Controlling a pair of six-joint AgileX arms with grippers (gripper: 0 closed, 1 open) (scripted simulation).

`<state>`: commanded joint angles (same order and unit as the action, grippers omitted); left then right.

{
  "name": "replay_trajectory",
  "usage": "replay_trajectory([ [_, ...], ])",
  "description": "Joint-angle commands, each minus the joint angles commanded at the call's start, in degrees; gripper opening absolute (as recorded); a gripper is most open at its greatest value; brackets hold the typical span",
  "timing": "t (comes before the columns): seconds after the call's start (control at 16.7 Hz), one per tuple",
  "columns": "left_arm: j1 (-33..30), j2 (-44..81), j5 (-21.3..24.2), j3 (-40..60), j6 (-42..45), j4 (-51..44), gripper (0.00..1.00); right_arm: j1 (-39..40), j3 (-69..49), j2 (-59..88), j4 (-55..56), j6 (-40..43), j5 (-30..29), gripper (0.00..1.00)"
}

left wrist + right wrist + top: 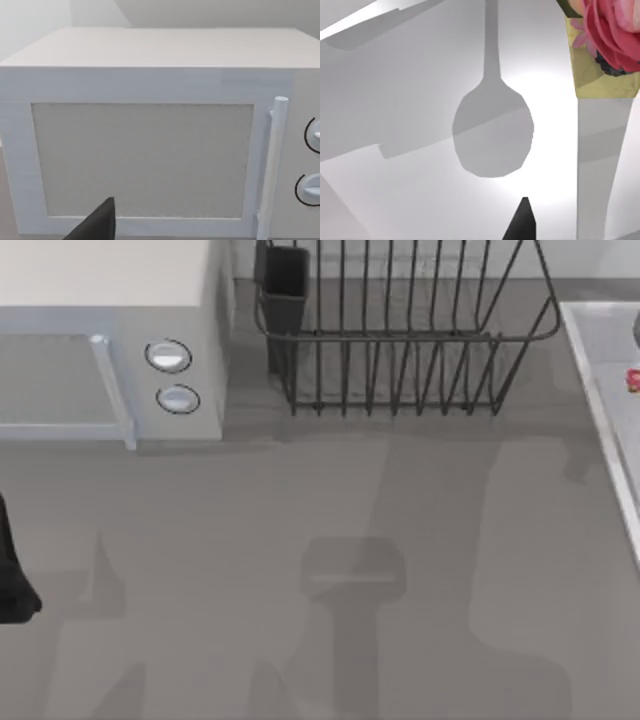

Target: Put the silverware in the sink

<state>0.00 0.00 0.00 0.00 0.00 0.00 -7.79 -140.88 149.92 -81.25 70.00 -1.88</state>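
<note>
One dark tip of the right gripper [522,222] is seen in the right wrist view, and whether the jaws are open or shut cannot be told from it; nothing is seen held. Just beyond that tip a grey spoon [492,130] is seen bowl-first, apparently lying on a pale smooth surface, which is judged to be the floor of the sink [395,150]. Beside the spoon, and apart from it, a yellow, square-edged holder [597,145] with pink flowers is seen. In the top view the sink [612,440] is placed at the table's right edge, behind its raised rim.

The silverware is therefore judged to be in the basin already, so the step in hand is taken as letting go and leaving. It is best done by a straight lift, so that the spoon is not dragged and the rim is not struck.

The left gripper [97,225] is parked at the table's left, facing the microwave [150,150]; its jaws cannot be judged either.
</note>
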Motion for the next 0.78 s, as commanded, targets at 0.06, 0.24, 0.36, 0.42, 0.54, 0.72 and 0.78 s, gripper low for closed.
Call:
replay_trajectory([
  [0.06, 0.00, 0.00, 0.00, 0.00, 0.00, 0.00, 1.00, 0.00, 0.00, 0.00, 0.00, 0.00, 0.00, 0.53],
  [0.24, 0.00, 0.00, 0.00, 0.00, 0.00, 0.00, 1.00, 0.00, 0.00, 0.00, 0.00, 0.00, 0.00, 0.75],
  [0.36, 0.00, 0.00, 0.00, 0.00, 0.00, 0.00, 1.00, 0.00, 0.00, 0.00, 0.00, 0.00, 0.00, 0.90],
  [0.42, 0.00, 0.00, 0.00, 0.00, 0.00, 0.00, 1.00, 0.00, 0.00, 0.00, 0.00, 0.00, 0.00, 0.98],
  [0.54, 0.00, 0.00, 0.00, 0.00, 0.00, 0.00, 1.00, 0.00, 0.00, 0.00, 0.00, 0.00, 0.00, 1.00],
  [0.72, 0.00, 0.00, 0.00, 0.00, 0.00, 0.00, 1.00, 0.00, 0.00, 0.00, 0.00, 0.00, 0.00, 1.00],
  [0.78, 0.00, 0.00, 0.00, 0.00, 0.00, 0.00, 1.00, 0.00, 0.00, 0.00, 0.00, 0.00, 0.00, 1.00],
])
